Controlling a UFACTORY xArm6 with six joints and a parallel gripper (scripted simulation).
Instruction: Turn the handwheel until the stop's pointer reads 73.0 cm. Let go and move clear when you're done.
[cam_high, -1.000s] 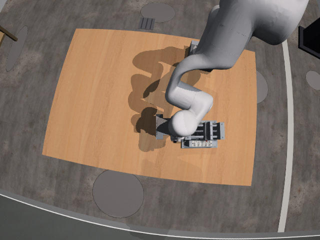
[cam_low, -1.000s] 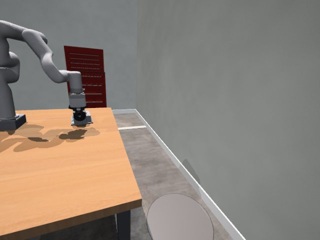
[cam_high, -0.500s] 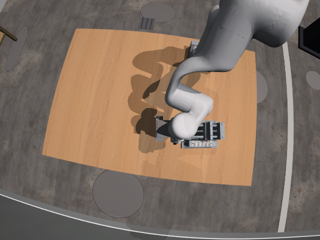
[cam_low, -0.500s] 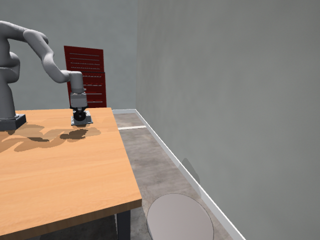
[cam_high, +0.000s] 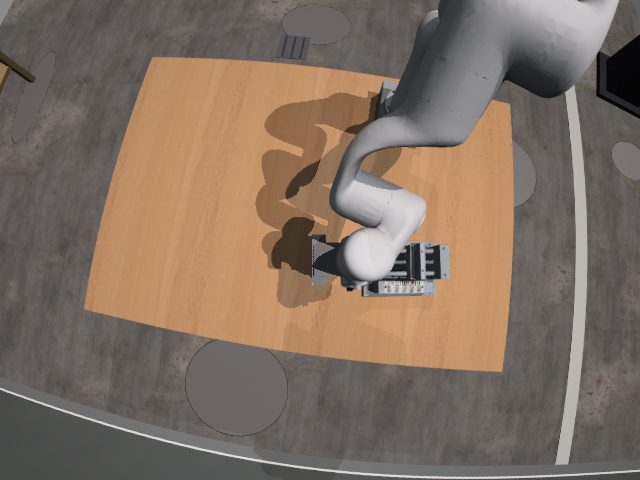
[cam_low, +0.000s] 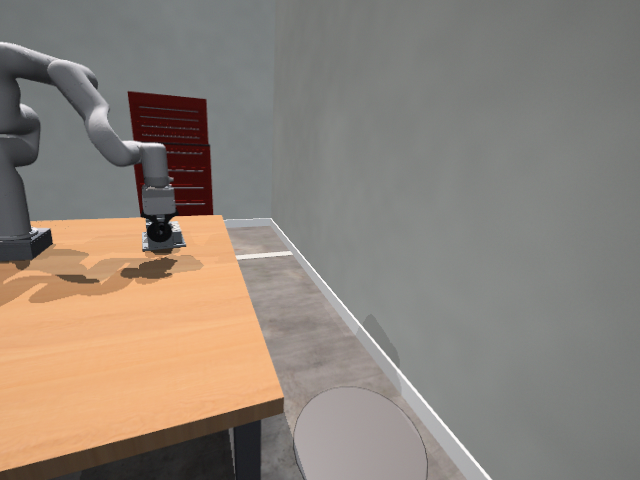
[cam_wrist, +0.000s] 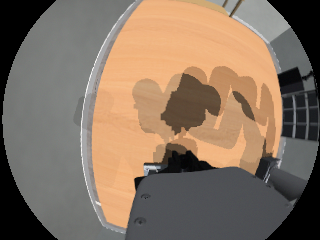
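A small grey slide fixture (cam_high: 404, 268) with rails sits on the wooden table. Its white ruler scale (cam_high: 403, 287) runs along the near side; the pointer and reading are too small to tell. The black handwheel (cam_low: 161, 232) is at the fixture's end facing the exterior camera. My gripper (cam_low: 159, 223) comes straight down onto the wheel and is shut on the handwheel's grip. In the overhead view my wrist (cam_high: 364, 253) hides the wheel. In the wrist view the dark wheel (cam_wrist: 179, 159) shows just past the gripper body.
The arm's base (cam_low: 20, 242) stands at the table's far side. A red tool cabinet (cam_low: 173, 155) stands behind the table. A grey wall runs along the right. The table edge (cam_low: 242, 289) is close to the fixture's right.
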